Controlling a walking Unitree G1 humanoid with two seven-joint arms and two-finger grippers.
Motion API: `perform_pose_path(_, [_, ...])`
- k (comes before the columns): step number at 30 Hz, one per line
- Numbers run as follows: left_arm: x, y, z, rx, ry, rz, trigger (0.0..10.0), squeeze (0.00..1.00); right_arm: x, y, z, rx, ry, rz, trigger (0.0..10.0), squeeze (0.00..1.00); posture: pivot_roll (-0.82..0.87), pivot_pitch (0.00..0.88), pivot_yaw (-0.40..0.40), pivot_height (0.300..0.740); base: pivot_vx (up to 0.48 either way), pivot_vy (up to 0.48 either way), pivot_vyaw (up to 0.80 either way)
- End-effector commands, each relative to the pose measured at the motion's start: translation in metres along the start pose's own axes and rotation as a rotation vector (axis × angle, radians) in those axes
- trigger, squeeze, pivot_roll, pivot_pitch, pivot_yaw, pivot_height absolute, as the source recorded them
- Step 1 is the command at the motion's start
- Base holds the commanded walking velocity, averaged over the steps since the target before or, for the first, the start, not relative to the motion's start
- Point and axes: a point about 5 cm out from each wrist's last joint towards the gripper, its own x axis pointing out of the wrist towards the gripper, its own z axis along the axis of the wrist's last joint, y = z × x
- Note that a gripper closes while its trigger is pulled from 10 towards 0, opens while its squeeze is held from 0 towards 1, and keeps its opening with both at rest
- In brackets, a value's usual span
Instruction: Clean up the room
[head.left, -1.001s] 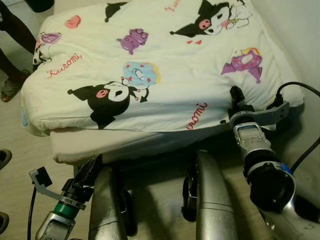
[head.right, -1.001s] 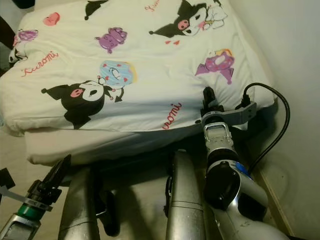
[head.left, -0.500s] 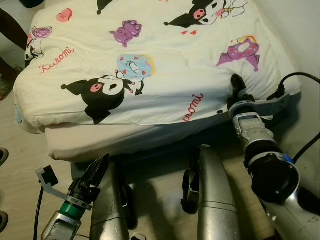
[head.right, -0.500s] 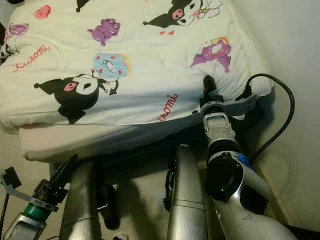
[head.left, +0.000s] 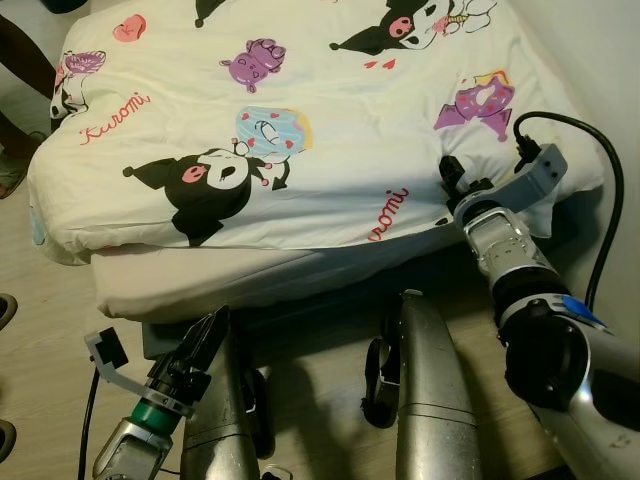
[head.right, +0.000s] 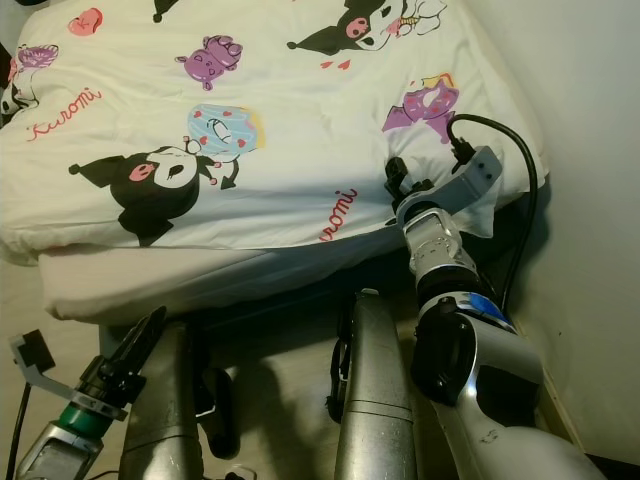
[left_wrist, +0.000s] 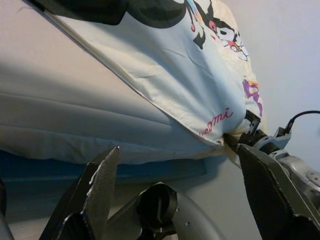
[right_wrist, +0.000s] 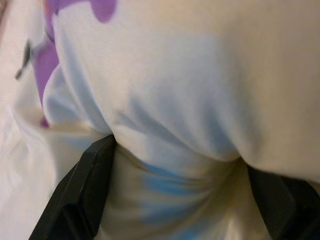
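A bed (head.left: 190, 285) is seen ahead and below, covered by a white blanket (head.left: 300, 110) printed with cartoon figures and red lettering. The blanket lies spread over most of the mattress (head.left: 170, 280), with its near edge hanging a little past the mattress edge; at the near left corner it bulges and sags unevenly.

The right gripper (head.left: 452, 178) is placed at the near right corner of the blanket, touching the cloth. In the right wrist view, a fold of the blanket (right_wrist: 165, 165) is bunched between the two black fingers (right_wrist: 85, 185), so the gripper is judged to be pinching the blanket's edge (the fingertips themselves are hidden under the cloth). A black cable (head.left: 590, 180) loops over the right arm.

The left gripper (head.left: 200, 340) is held low, beside the robot's leg (head.left: 215, 420) and below the mattress edge, well apart from the blanket. Its fingers (left_wrist: 95, 185) are spread wide, with nothing between them.

A person's foot in a sandal (head.left: 15, 175) is noted at the left, on the floor (head.left: 40, 330) near the bed.

Progress, as a judgement: the blanket is already laid out fairly flat, so the bed-making part appears well advanced. Left to do: the right corner, now gripped, is to be pulled straight, and the slumped near left corner is probably to be evened. What else in the room needs tidying cannot be told.
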Motion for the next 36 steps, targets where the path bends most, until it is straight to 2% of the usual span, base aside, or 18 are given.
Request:
perform_pose_path(1, [-0.009,0.006,-0.005,-0.015,0.015,0.048,10.0,0.0,0.003,0.017,0.042,-0.048,-0.159,0.053,10.0,0.0,-0.01,0.338,0.127,0.576,0.0,0.0,0.0])
perform_pose_path(5, [-0.009,0.006,-0.006,-0.015,0.015,0.048,10.0,0.0,0.003,0.02,0.048,-0.062,-0.185,0.063,10.0,0.0,-0.01,0.338,0.127,0.576,0.0,0.0,0.0])
perform_pose_path(8, [-0.008,0.006,-0.005,-0.016,0.013,0.045,10.0,0.0,0.002,0.031,0.06,-0.111,-0.235,0.07,10.0,0.0,-0.01,0.332,0.124,0.576,0.0,0.0,0.0])
perform_pose_path(11, [-0.008,0.007,-0.006,-0.017,0.013,0.043,10.0,0.0,0.002,0.034,0.061,-0.122,-0.237,0.071,10.0,0.0,-0.01,0.327,0.123,0.576,0.0,0.0,0.0])
perform_pose_path(15, [-0.007,0.007,-0.006,-0.015,0.014,0.041,10.0,0.0,0.004,0.033,0.051,-0.153,-0.177,0.042,10.0,0.0,-0.01,0.323,0.123,0.576,0.0,0.0,0.0])
perform_pose_path(18, [-0.008,0.007,-0.006,-0.012,0.015,0.045,10.0,0.0,0.004,0.012,0.026,-0.13,-0.061,-0.083,10.0,0.0,0.0,0.328,0.122,0.576,0.0,0.0,0.0])
perform_pose_path(20, [-0.009,0.007,-0.006,-0.011,0.015,0.047,10.0,0.0,0.003,0.007,0.022,-0.113,-0.047,-0.107,10.0,0.0,0.0,0.328,0.122,0.576,0.0,0.0,0.0])
perform_pose_path(22, [-0.011,0.007,-0.004,-0.009,0.012,0.05,10.0,0.0,0.0,-0.006,0.016,-0.093,-0.026,-0.188,10.0,0.0,0.01,0.335,0.123,0.576,0.0,0.0,0.0])
perform_pose_path(26, [-0.012,0.007,-0.004,-0.008,0.011,0.054,10.0,0.0,-0.002,-0.017,0.011,-0.079,0.0,-0.271,10.0,0.0,0.0,0.335,0.124,0.576,0.0,0.0,0.0])
perform_pose_path(32, [-0.012,0.008,-0.004,-0.008,0.014,0.054,10.0,0.0,-0.004,-0.024,0.013,-0.052,0.004,-0.309,10.0,0.0,0.0,0.333,0.122,0.576,0.0,0.0,0.0])
perform_pose_path(34, [-0.012,0.007,-0.005,-0.009,0.015,0.053,10.0,0.0,-0.006,-0.029,0.013,-0.032,0.012,-0.338,10.0,0.0,-0.01,0.33,0.115,0.576,0.0,0.0,0.0])
perform_pose_path(35, [-0.01,0.007,-0.006,-0.01,0.015,0.048,10.0,0.0,-0.01,-0.041,0.013,0.006,0.034,-0.398,10.0,0.0,-0.02,0.33,0.113,0.576,0.0,0.0,0.0])
perform_pose_path(36, [-0.01,0.007,-0.006,-0.01,0.015,0.048,10.0,0.0,-0.01,-0.041,0.013,0.006,0.034,-0.398,10.0,0.0,-0.02,0.33,0.113,0.576,0.0,0.0,0.0])
